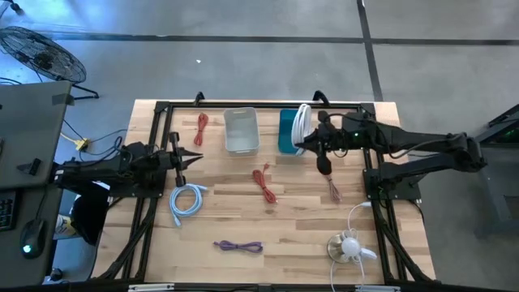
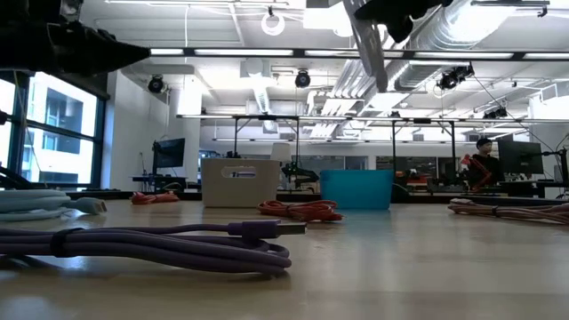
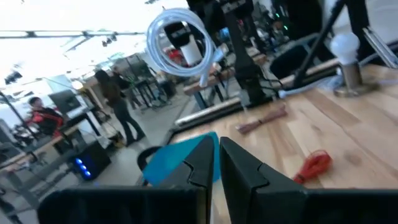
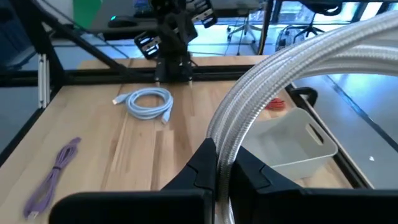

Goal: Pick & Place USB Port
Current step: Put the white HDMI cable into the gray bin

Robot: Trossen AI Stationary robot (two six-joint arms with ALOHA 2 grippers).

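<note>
A coiled white USB cable is being held clamped between the jaws of the right gripper, above the teal bin. The white bin is sitting just beside it. The left gripper is being kept near the light blue cable, jaws together. Red cables and a purple cable are lying on the table.

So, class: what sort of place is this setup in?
Probably an open robotics lab or workshop: exposed ceiling ducts, workbenches with monitors behind the wooden table, and a floor fan on bare concrete.
</note>
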